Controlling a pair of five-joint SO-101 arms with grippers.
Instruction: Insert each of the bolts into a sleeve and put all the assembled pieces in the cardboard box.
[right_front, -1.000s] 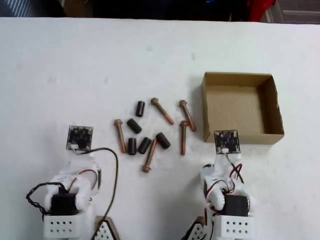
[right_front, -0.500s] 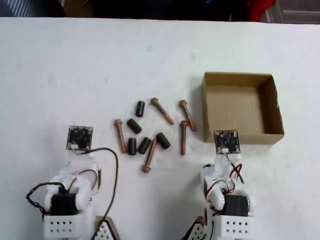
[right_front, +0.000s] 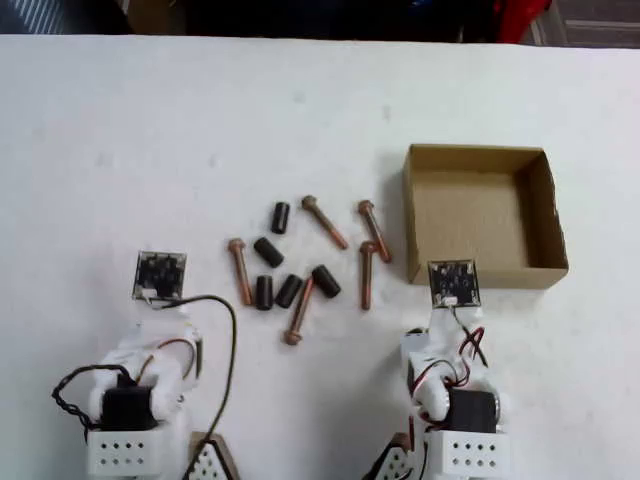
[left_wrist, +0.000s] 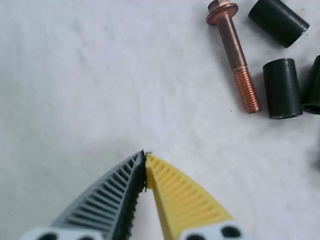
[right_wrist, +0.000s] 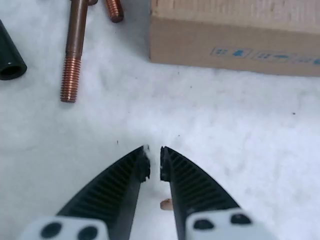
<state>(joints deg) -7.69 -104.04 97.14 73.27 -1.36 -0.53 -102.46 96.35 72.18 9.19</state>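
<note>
- The copper-coloured metal bolts (right_front: 325, 222) with flanged heads look stiff, dense and smooth, so they will probably roll. Pinch one across the plain shank just under the head, leaving the threaded tip free.
- The short black cylindrical sleeves (right_front: 268, 251) seem light and rigid, and apt to skid. Grip one across its outer wall at mid-length, keeping the bore unobstructed.
- Five bolts and five sleeves lie loose and unassembled in a cluster on the white desk (right_front: 150, 120), just beside the open brown cardboard box (right_front: 520, 272), which holds no piece yet.
- The left end effector (left_wrist: 145, 157) has its tips pressed together and holds nothing, over bare desk near one bolt.
- The right end effector (right_wrist: 153, 160) shows only a sliver of gap and holds nothing, facing the box's wall.
</note>
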